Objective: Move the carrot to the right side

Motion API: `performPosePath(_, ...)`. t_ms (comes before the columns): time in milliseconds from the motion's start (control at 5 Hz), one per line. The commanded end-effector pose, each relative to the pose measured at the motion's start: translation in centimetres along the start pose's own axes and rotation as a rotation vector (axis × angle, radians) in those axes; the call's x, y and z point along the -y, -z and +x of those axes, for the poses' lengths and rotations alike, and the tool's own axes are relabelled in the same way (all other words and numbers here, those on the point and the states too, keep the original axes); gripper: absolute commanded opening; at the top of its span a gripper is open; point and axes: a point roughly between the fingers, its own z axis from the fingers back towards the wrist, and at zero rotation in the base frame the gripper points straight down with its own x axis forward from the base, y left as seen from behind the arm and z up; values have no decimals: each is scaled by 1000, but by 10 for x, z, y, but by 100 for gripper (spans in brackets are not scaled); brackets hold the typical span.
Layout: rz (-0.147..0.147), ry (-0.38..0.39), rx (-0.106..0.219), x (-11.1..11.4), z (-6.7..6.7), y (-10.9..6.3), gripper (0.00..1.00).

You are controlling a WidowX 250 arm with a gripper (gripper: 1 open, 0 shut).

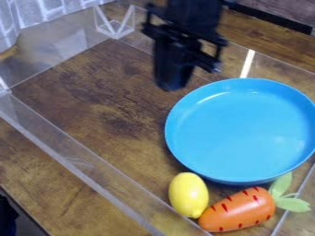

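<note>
The orange carrot [238,209] lies at the bottom of the view, its pale green leaves [286,197] pointing right, just below the blue plate's front rim. My black gripper [172,77] hangs well above and behind it, over the wooden tabletop by the plate's back left edge. Its fingers are pressed together and hold nothing. The carrot lies far from the gripper, untouched.
A large blue plate [197,129] fills the right side. A yellow lemon toy [189,194] sits against the carrot's left end. Clear acrylic walls [74,152] border the wooden table [99,92] at the front left and at the back.
</note>
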Motion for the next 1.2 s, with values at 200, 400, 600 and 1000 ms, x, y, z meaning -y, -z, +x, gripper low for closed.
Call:
performPosePath(200, 27, 95, 10, 58, -4, 20, 100)
performPosePath(400, 35, 124, -25, 71, -1, 50, 0)
performPosePath(600, 33, 135, -19, 54, 4, 41, 0)
performPosePath(1000, 21, 186, -24, 56, 4, 57, 0)
